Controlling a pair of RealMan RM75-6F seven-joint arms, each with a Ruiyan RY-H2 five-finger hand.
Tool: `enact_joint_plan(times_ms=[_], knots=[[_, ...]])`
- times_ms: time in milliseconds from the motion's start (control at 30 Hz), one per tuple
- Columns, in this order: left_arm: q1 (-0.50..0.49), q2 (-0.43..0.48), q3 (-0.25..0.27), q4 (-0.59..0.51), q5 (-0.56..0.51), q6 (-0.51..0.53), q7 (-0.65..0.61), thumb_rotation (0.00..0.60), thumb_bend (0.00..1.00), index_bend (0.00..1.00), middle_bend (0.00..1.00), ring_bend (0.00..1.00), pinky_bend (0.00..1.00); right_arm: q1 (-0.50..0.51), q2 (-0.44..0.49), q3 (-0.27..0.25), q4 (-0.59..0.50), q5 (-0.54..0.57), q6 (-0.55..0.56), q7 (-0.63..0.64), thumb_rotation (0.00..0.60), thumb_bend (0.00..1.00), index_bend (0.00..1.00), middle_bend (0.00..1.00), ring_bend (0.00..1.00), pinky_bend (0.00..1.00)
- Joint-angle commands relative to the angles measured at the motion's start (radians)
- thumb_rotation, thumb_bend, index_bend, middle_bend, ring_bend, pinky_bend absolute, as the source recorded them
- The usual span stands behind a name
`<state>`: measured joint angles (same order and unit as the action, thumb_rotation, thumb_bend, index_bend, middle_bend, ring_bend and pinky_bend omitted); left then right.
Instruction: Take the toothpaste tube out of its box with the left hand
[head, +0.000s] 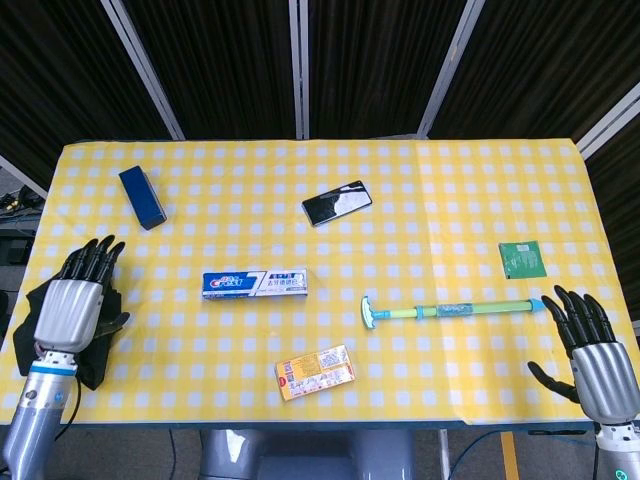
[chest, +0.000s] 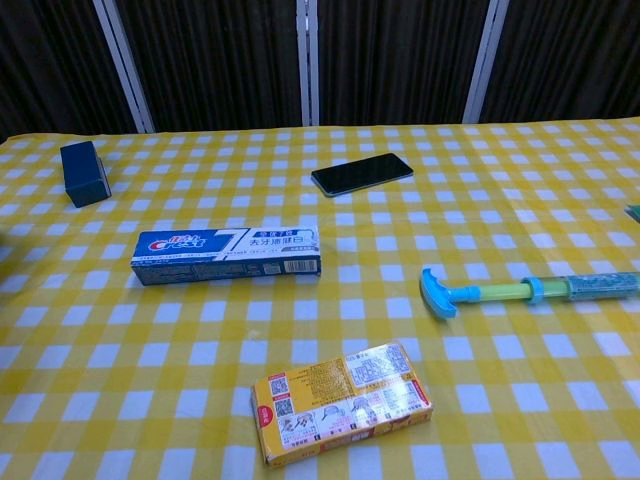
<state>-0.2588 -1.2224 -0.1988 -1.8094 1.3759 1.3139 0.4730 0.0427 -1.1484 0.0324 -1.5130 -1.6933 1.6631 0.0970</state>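
The blue and white toothpaste box (head: 254, 284) lies flat and closed near the middle of the table, also plain in the chest view as the toothpaste box (chest: 228, 255). No tube shows outside it. My left hand (head: 75, 300) hovers over the table's left edge, well left of the box, fingers spread and empty. My right hand (head: 590, 350) is at the front right corner, fingers apart, holding nothing. Neither hand appears in the chest view.
A dark cloth (head: 100, 325) lies under my left hand. A blue box (head: 142, 197) sits at the back left, a black phone (head: 337, 203) behind the toothpaste box. A yellow packet (head: 315, 372), a green-blue pump toy (head: 445, 310) and a green card (head: 523, 259) lie around.
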Motion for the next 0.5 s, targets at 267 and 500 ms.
enact_joint_plan(times_ms=[267, 500], knots=[[-0.265, -0.095, -0.101, -0.015, -0.43, -0.236, 0.27, 0.6, 0.11, 0.08, 0.0, 0.07, 0.18, 0.002, 0.023, 0.012, 0.007, 0.032, -0.004, 0.092, 0.6, 0.07, 0.01, 0.0, 0.0, 0.0], [-0.377, -0.197, -0.079, 0.03, -0.621, -0.229, 0.401, 0.6, 0.11, 0.13, 0.03, 0.1, 0.18, 0.002, 0.039, 0.019, 0.017, 0.051, -0.009, 0.157, 0.6, 0.07, 0.01, 0.0, 0.0, 0.0]])
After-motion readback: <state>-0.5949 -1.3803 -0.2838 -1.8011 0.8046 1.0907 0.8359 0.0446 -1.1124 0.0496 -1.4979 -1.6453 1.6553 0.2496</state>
